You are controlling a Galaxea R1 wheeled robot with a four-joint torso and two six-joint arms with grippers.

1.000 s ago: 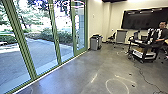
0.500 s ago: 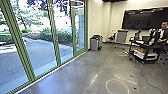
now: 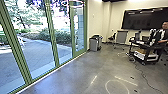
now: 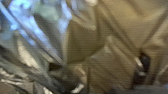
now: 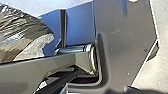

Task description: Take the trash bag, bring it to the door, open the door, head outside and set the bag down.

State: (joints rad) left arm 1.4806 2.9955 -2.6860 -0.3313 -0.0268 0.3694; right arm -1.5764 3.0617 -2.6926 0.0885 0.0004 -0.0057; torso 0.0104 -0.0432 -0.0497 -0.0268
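Brown, shiny trash bag (image 4: 100,55), close in on my left side!
Tucked near, I'd judge, to clear the green-framed glass (image 3: 41,50); whether either pincer is pinching or spread, I can't tell.

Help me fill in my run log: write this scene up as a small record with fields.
Place: indoors, on a smooth grey floor
Bag: crinkled, shiny trash bag, large in the left wrist view
Robot's left: tall green-framed glass
Outside: paving and greenery
Ahead: grey bin near the wall
Robot's right: person at a black wheeled cart
Bag's hold: cannot tell
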